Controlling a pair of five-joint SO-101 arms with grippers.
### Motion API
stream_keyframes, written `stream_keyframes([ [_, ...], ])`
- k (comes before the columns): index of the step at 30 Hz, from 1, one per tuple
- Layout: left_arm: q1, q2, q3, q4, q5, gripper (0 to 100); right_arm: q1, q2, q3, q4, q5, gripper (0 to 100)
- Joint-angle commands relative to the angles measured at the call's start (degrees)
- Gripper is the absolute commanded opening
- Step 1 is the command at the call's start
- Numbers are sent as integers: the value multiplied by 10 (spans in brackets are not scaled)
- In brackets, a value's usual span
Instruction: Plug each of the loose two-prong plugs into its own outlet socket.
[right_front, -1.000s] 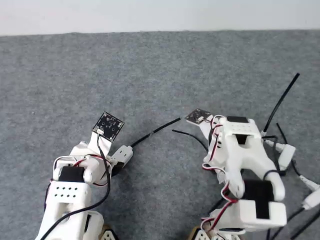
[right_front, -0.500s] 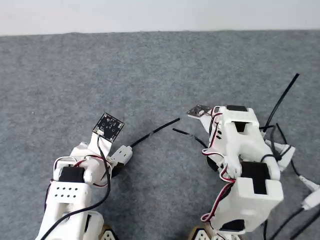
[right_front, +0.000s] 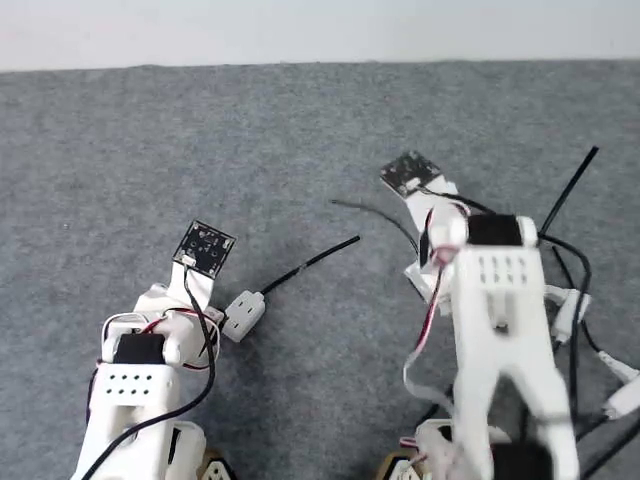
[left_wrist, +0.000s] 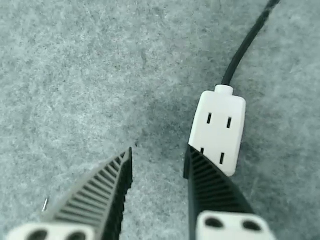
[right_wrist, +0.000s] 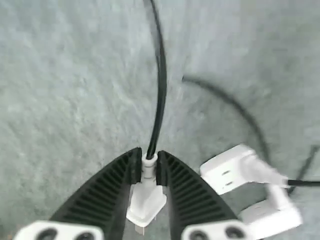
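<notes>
A white outlet socket with two pairs of slots lies flat on the grey carpet, its black cord running away from it. My left gripper is open just short of it; one finger touches the socket's near edge and nothing sits between the fingers. From above, this socket lies just to the right of the left gripper. My right gripper is shut on a white two-prong plug, whose black cord stretches ahead. The right arm stands raised over the right side.
A second white socket and another white piece lie beside the held plug. More white connectors and several black cords tangle at the right edge. The carpet's far half is bare.
The right arm has lifted and stretched forward with the plug, pulling its cord's loose stretch farther from me. The left wrist shifted slightly; its socket barely moved.
</notes>
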Motion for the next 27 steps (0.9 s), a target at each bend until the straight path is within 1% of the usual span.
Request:
stream_keyframes([
  [1, -1, -1, -28, -7, 7, 154, -68, -130, -24, -5, -47, 9],
  [5, 0, 69, -65, 7, 7, 152, -146, -178, -23, -24, -68, 9],
  [9, -1, 196, -125, 7, 0, 152, -209, -164, -11, -45, -84, 9],
  [12, 0, 246, -153, 9, -25, 152, -242, -143, 32, -85, -83, 9],
  [14, 3, 248, -153, 9, -25, 152, -261, -130, 68, -121, -82, 9],
  [17, 26, 236, -141, 13, -29, 152, -289, -117, 114, -176, -81, 9],
  [19, 43, 220, -129, 16, -40, 152, -300, -110, 127, -196, -80, 9],
  [23, 76, 163, -89, 25, -69, 152, -303, -93, 131, -198, -80, 9],
  [27, 107, 70, -37, 38, -92, 152, -304, -65, 148, -199, -80, 9],
])
